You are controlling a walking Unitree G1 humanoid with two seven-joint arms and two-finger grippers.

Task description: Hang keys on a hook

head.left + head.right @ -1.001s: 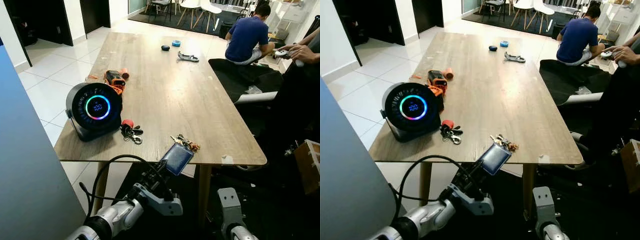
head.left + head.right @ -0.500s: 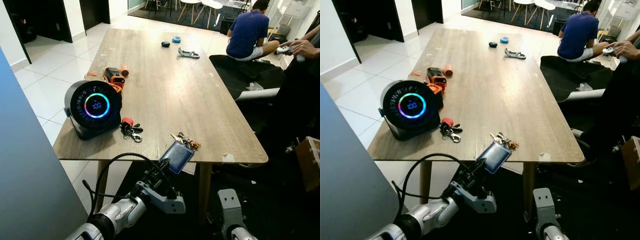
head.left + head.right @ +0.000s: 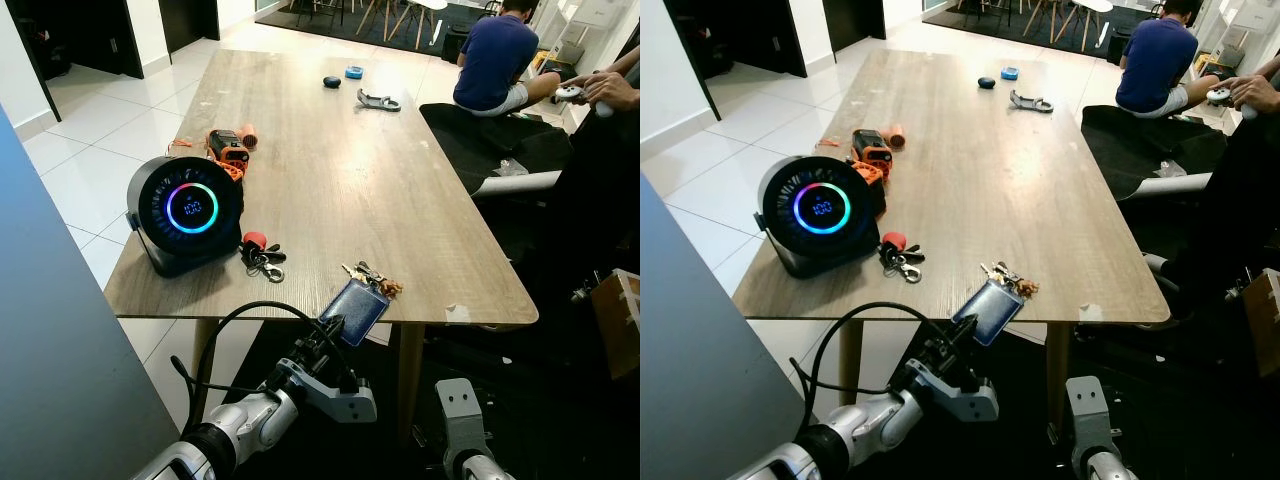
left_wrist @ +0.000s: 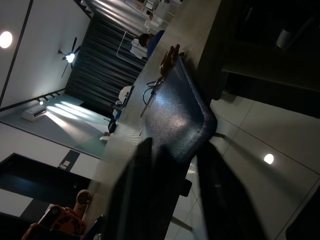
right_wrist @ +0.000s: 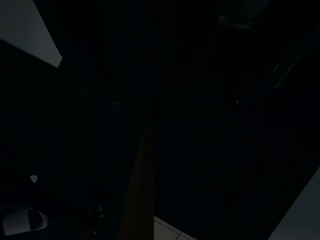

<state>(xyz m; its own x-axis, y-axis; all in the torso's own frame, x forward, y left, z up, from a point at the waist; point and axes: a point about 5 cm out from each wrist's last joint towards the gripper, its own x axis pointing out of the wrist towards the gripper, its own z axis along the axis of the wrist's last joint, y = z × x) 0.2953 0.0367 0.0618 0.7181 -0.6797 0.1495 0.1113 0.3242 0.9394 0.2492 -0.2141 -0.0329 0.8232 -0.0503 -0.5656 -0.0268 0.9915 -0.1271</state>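
Observation:
A bunch of keys (image 3: 370, 278) on a dark blue leather pouch (image 3: 355, 305) lies at the front edge of the wooden table (image 3: 330, 150), with the pouch overhanging the edge. My left gripper (image 3: 329, 337) reaches up from below the edge and is open around the pouch's near end. In the left wrist view the pouch (image 4: 175, 110) sits between the two black fingers (image 4: 142, 190). A second key bunch with a red fob (image 3: 262, 258) lies a little to the left. My right arm (image 3: 456, 405) hangs idle below the table; its wrist view is almost black.
A round black device with a glowing ring (image 3: 188, 212) stands at the front left corner, an orange tool (image 3: 228, 152) behind it. A black chair (image 3: 490, 150) and seated people (image 3: 495, 60) are at the right. A blue-grey panel (image 3: 60, 350) stands close on my left.
The camera has shifted a little, so the whole scene sits differently. My left gripper is open around the pouch at the table edge, and the pouch now lies flatter.

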